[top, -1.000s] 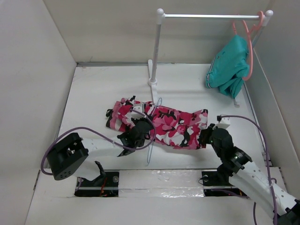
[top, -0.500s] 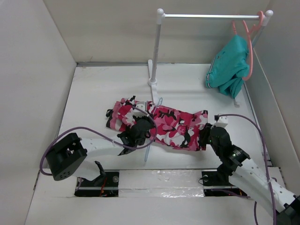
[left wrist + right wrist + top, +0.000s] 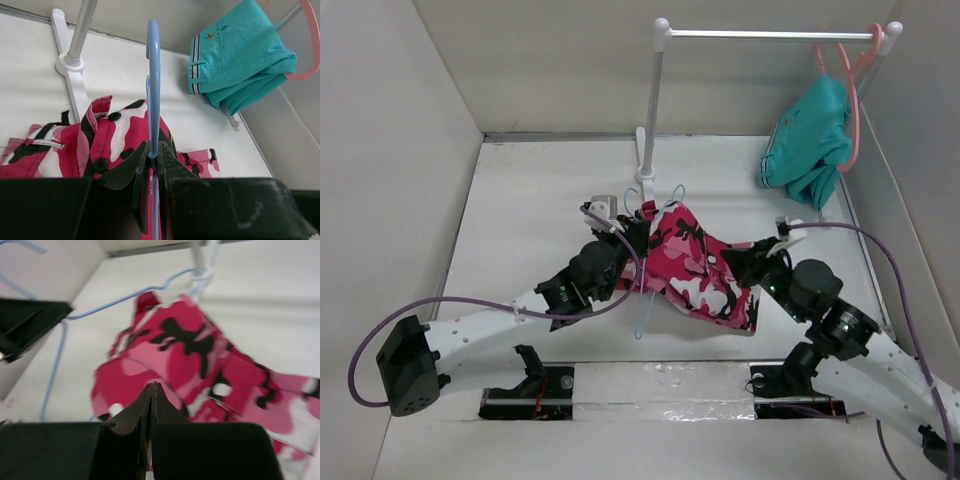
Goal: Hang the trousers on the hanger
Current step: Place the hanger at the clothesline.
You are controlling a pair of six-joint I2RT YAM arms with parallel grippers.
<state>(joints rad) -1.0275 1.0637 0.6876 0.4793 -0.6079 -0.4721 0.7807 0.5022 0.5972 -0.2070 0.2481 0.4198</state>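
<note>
The camouflage trousers (image 3: pixel 695 262) are lifted off the table and hang draped on the pale-blue hanger (image 3: pixel 642 300), whose hook points toward the rack foot. My left gripper (image 3: pixel 625 238) is shut on the hanger's wire; in the left wrist view the hanger (image 3: pixel 152 75) rises straight out of the closed left gripper (image 3: pixel 154 146) with the trousers (image 3: pixel 115 135) behind it. My right gripper (image 3: pixel 757 266) is at the trousers' right edge, jaws closed, and the cloth hangs loose behind it. In the right wrist view the right gripper (image 3: pixel 152 386) is shut in front of the trousers (image 3: pixel 200 355) and the hanger (image 3: pixel 120 297).
A white clothes rack (image 3: pixel 660 100) stands at the back, its foot (image 3: pixel 70 65) just behind the trousers. A teal garment (image 3: pixel 810 140) hangs on a coral hanger (image 3: pixel 850 100) at the rail's right end. Enclosure walls (image 3: pixel 400 150) stand on both sides.
Both arms have risen and moved toward the rack. The hanger and trousers, flat on the table before, are now lifted and bunched into a peak between the grippers.
</note>
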